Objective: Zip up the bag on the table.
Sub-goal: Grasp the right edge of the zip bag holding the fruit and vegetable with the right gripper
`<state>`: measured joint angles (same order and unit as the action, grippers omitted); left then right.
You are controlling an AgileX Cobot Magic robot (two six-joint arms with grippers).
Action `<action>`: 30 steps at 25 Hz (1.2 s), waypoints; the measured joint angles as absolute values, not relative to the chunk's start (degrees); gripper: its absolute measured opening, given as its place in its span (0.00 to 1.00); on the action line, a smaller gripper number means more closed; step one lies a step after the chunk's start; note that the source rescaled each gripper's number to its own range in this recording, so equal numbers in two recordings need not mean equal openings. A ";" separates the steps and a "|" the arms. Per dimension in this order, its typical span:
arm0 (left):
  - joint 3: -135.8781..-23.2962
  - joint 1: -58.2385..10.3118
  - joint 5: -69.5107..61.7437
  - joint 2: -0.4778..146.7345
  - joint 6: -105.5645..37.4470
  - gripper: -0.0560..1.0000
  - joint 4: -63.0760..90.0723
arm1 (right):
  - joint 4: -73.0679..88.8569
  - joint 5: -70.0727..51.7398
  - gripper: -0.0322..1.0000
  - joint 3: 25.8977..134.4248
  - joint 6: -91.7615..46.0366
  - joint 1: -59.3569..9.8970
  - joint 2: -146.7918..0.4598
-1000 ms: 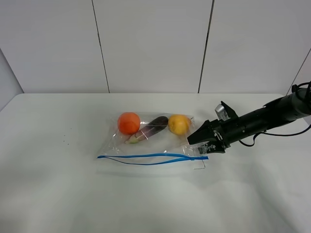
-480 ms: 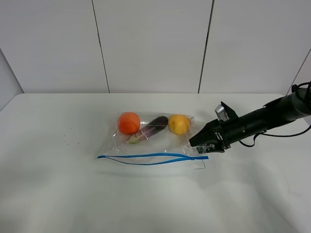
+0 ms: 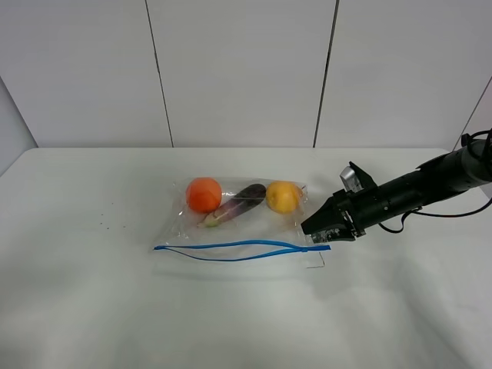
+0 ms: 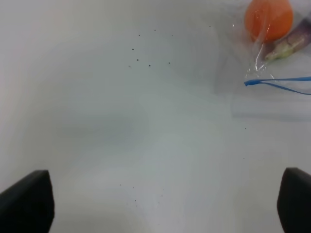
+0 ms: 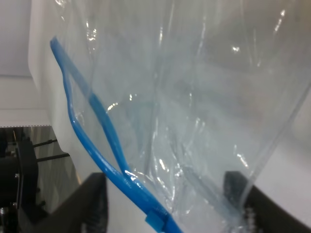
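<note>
My left tool point(image 4: 163, 201) hangs wide apart over the speckled white bench point(image 3: 84, 307). The bag point(image 3: 231, 231) lies mid-bench before a pale panelled wall point(image 3: 238, 69). My right tool point(image 3: 315, 227) straddles its zipper corner; clamped or not, I cannot tell.

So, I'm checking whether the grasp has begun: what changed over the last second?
The right end effector narrowed its jaws around the bag's corner at the zipper end, shifting only slightly. The bag and the wide-open left end effector stayed put.
</note>
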<state>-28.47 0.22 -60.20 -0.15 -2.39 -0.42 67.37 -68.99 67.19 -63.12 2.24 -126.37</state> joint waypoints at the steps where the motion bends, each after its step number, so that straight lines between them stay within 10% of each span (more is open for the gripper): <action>1: -28.47 0.22 -60.20 -0.15 -2.39 1.00 -0.42 | 67.37 -68.99 0.53 67.19 -63.12 2.24 -126.37; 30: -28.47 0.22 -60.20 -0.15 -2.39 1.00 -0.42 | 67.36 -68.99 0.08 67.19 -62.95 2.24 -126.37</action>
